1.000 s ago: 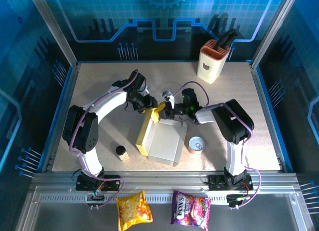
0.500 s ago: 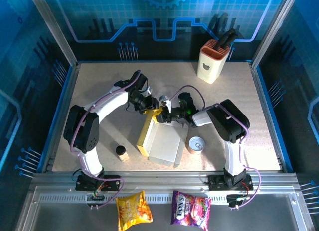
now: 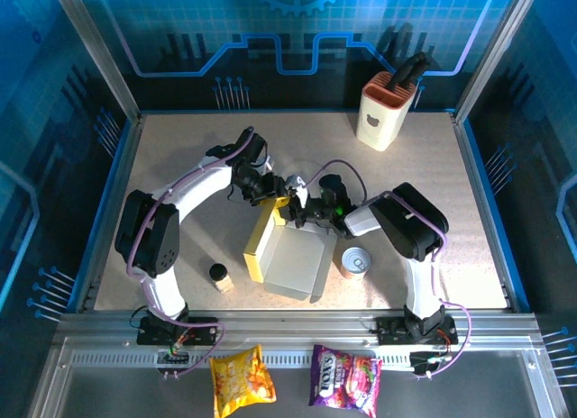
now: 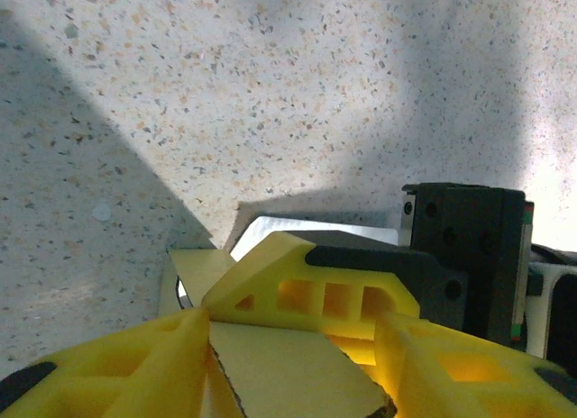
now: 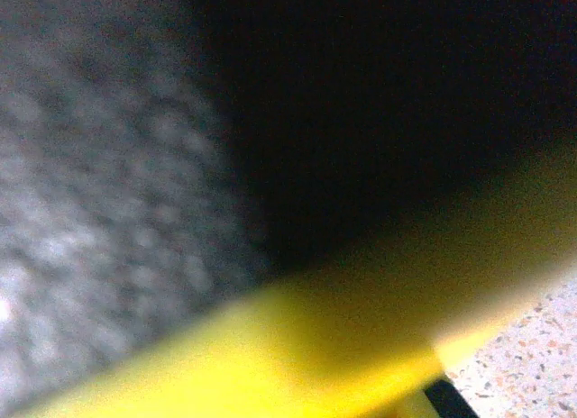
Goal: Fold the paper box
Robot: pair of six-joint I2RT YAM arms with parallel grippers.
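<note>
The paper box (image 3: 293,260) lies open in mid-table, grey-white inside, with a yellow side wall (image 3: 261,240) standing along its left. Both grippers meet at its far edge. My left gripper (image 3: 272,195) comes in from the left. In the left wrist view its yellow fingers (image 4: 117,364) stand apart, and a pale yellow cardboard flap (image 4: 297,368) lies flat between them. My right gripper (image 3: 292,210) reaches in from the right, shut. One of its yellow fingers (image 4: 315,287) lies across just beyond the flap. The right wrist view is a close yellow and dark blur, so any hold on cardboard is hidden.
A tin can (image 3: 356,260) stands just right of the box. A small dark-capped bottle (image 3: 218,274) stands to its left. The cream knife block (image 3: 386,110) is at the far right. Two snack bags (image 3: 242,380) lie on the rail in front of the table.
My right gripper has slid left along the box's far edge towards the left gripper, and its jaws have closed. The left fingers have spread a little. The box has shifted slightly.
</note>
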